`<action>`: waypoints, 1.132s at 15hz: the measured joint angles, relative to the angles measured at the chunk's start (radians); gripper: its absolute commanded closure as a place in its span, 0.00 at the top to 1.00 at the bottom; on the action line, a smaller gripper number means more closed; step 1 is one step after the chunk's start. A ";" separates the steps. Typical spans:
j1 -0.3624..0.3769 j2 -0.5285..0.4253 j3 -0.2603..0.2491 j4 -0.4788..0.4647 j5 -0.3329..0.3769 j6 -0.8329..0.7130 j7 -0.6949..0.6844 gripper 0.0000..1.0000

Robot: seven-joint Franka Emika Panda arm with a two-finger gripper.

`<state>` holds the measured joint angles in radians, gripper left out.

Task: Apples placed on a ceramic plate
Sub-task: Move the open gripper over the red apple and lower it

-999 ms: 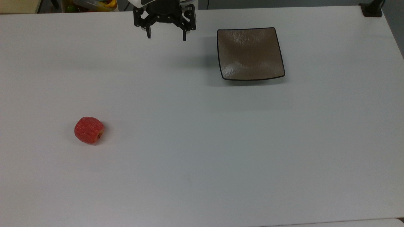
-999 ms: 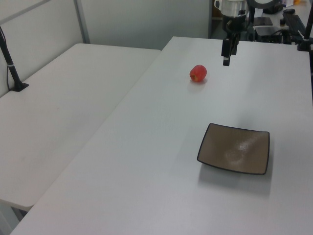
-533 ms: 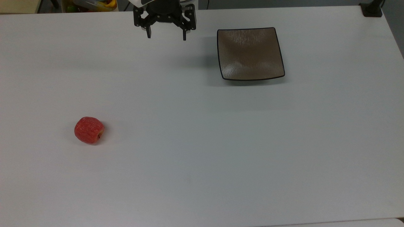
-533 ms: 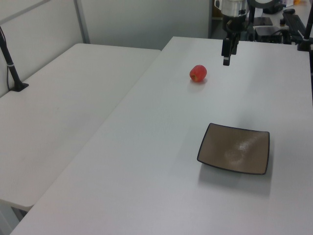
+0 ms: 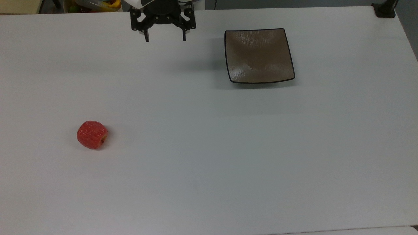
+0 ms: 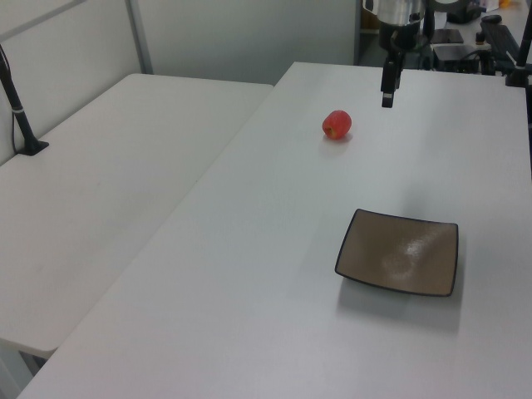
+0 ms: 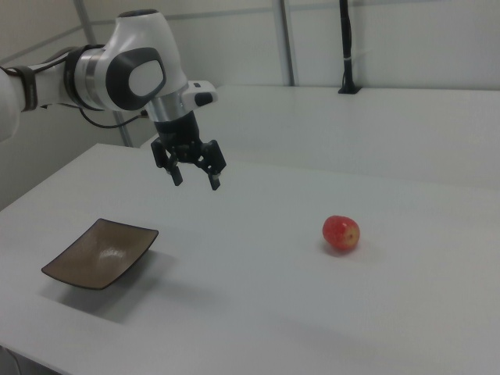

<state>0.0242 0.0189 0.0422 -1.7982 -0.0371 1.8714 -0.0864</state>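
The small red speckled apple lies on the white counter in the top view's lower left, well apart from the black two-finger claw, which hangs at upper centre with fingers spread and empty. The square glossy brown ceramic plate sits upper right, bare. From the claw, the apple lies down and left.

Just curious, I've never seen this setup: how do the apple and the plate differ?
The apple is round and red; the plate is square, shallow and brown with a dark rim. The plate is far wider than the apple. Both rest apart on the white table, untouched by the gripper.
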 measured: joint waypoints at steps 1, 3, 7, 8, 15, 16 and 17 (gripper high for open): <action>-0.016 0.003 -0.001 -0.001 -0.003 0.025 -0.057 1.00; -0.057 0.033 -0.003 -0.007 -0.046 0.105 -0.178 1.00; -0.132 0.143 -0.005 -0.007 -0.114 0.258 -0.381 1.00; -0.150 0.169 -0.006 0.002 -0.117 0.273 -0.432 1.00; -0.207 0.334 -0.006 0.138 -0.220 0.412 -0.692 1.00; -0.210 0.353 -0.006 0.139 -0.250 0.446 -0.692 1.00; -0.213 0.382 -0.006 0.141 -0.281 0.488 -0.692 1.00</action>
<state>-0.1887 0.4008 0.0359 -1.6577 -0.3186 2.3589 -0.7786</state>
